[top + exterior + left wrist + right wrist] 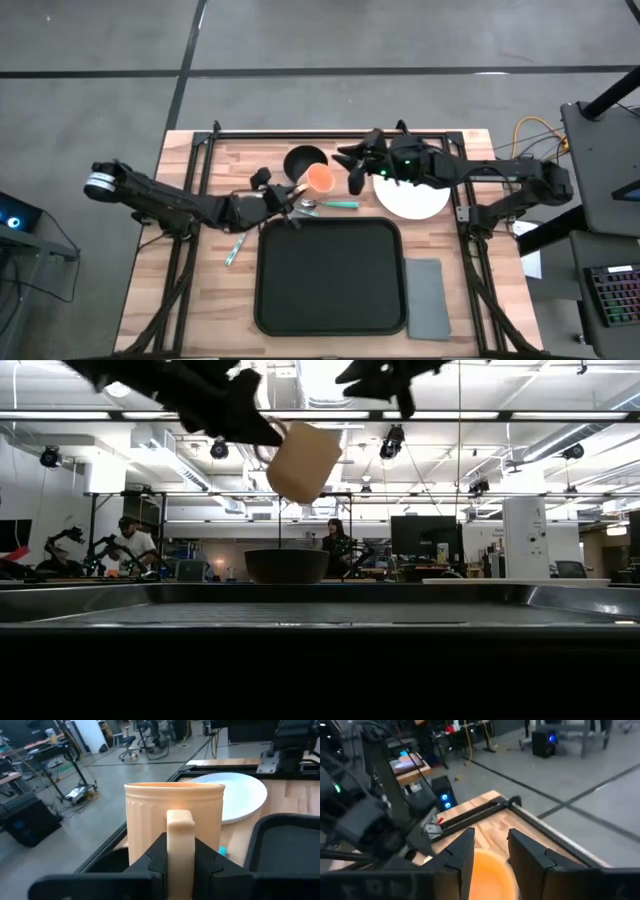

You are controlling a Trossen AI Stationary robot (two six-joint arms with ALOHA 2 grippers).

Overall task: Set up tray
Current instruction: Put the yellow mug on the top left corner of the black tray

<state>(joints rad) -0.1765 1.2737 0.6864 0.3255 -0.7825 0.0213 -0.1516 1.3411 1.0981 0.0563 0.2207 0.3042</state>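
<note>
A peach mug (320,178) hangs in the air over the table's far middle, held by my left gripper (298,197), which reaches in from the left and is shut on it. The low view shows the mug (303,460) well above the table. My right gripper (355,170) hovers open just right of and above the mug, its fingers (465,852) off to the right of the mug's rim (490,872) without touching. The large black tray (330,318) lies on the near middle of the table. My left gripper (180,857) pinches the mug's handle (180,827) between its two fingers, one on each flat side. The fingers come roughly level from the table's left. The mug is lifted clear of the table, mouth up and slightly tilted in the low view.
A black bowl (305,160) stands behind the mug. The white plate (415,200) lies right of it, under the right arm. A teal-handled utensil (338,204) lies beyond the tray's far rim, another (236,248) left of the tray. A grey napkin (425,298) lies right of the tray.
</note>
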